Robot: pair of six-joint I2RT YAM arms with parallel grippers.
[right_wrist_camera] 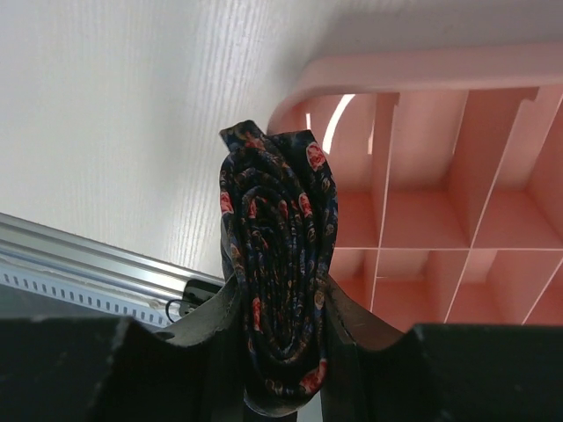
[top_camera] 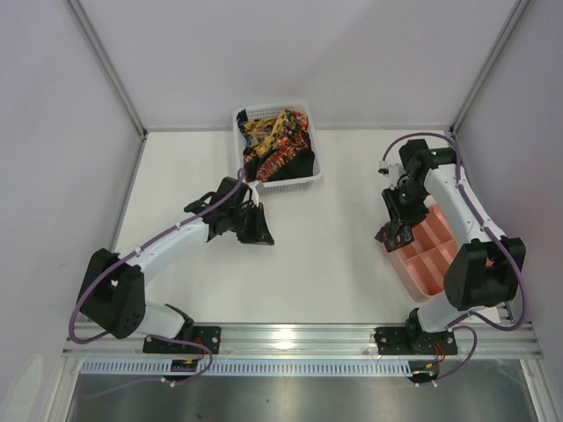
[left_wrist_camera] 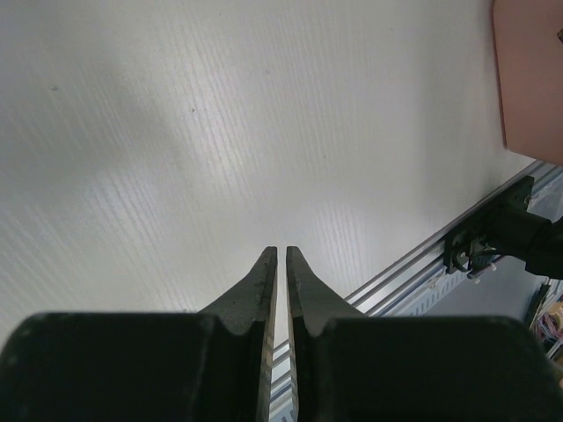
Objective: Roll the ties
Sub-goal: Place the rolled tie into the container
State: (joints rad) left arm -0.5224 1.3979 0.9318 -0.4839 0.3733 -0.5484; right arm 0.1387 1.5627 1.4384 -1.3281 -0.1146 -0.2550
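Your right gripper (right_wrist_camera: 283,294) is clamped on a rolled tie (right_wrist_camera: 277,255). The roll stands on edge between the fingers, so its spiral faces the wrist camera; it is dark with small red spots. It hangs just at the far left corner of the tray (right_wrist_camera: 422,211), over the tray's rim and apart from the table (top_camera: 325,264). From the top view, that gripper sits at the tray's left side, on the right half of the table.

Your left gripper (left_wrist_camera: 281,257) is closed, with only a thin slit between its fingers and nothing in them. It sits left of centre, just in front of the basket (top_camera: 301,183).

The other ties (top_camera: 274,141) lie heaped in the basket at the far edge, a tangle of black, red, orange and yellow.
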